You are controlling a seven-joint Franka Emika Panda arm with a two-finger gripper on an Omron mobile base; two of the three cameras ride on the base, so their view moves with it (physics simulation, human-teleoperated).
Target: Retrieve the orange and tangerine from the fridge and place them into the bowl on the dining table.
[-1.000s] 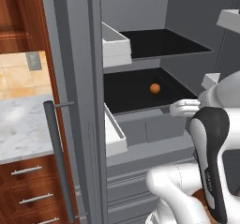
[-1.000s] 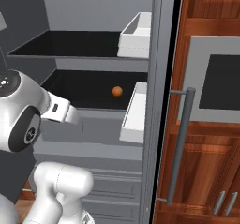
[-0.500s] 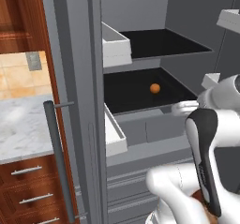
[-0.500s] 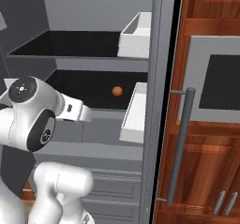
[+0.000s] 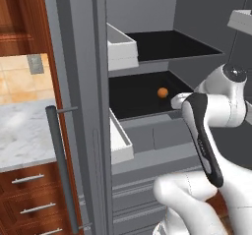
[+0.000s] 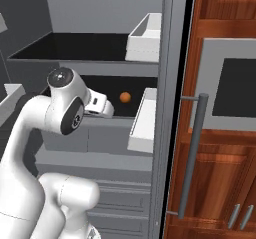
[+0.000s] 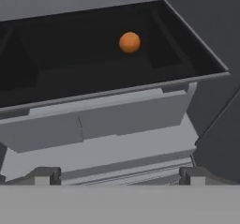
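**A:** Start at the near end. How does the gripper (image 7: 119, 175) stand?

**B:** Its jaws are spread wide and hold nothing. In the hand view the two dark fingertips (image 7: 43, 175) rise far apart at the bottom, and between them is only the grey front of the fridge (image 5: 147, 140) below the shelf. From the base views the hand sits just outside the shelf's front lip, pointing inward.

**A:** And which way does the fruit lie from there?

**B:** Ahead, deeper in and a little higher. The orange fruit (image 7: 130, 42) rests on the black lower shelf (image 7: 84, 78), well back from the front edge, and in the hand view it is just right of the midline between the fingertips. My judgement: the move is a forward reach over the lip, with a slight correction to that side.

**A:** Any long axis to line up with?

**B:** None. It is a small, round ball, plain orange and smooth, so any jaw angle should serve. It may roll if nudged.

**A:** Orange or tangerine?

**B:** I cannot tell; I see just one fruit here.

**A:** Farther back?

**B:** The upper black shelf (image 5: 172, 44) and the white door bins (image 6: 147, 33) to the sides, well apart from the fruit.
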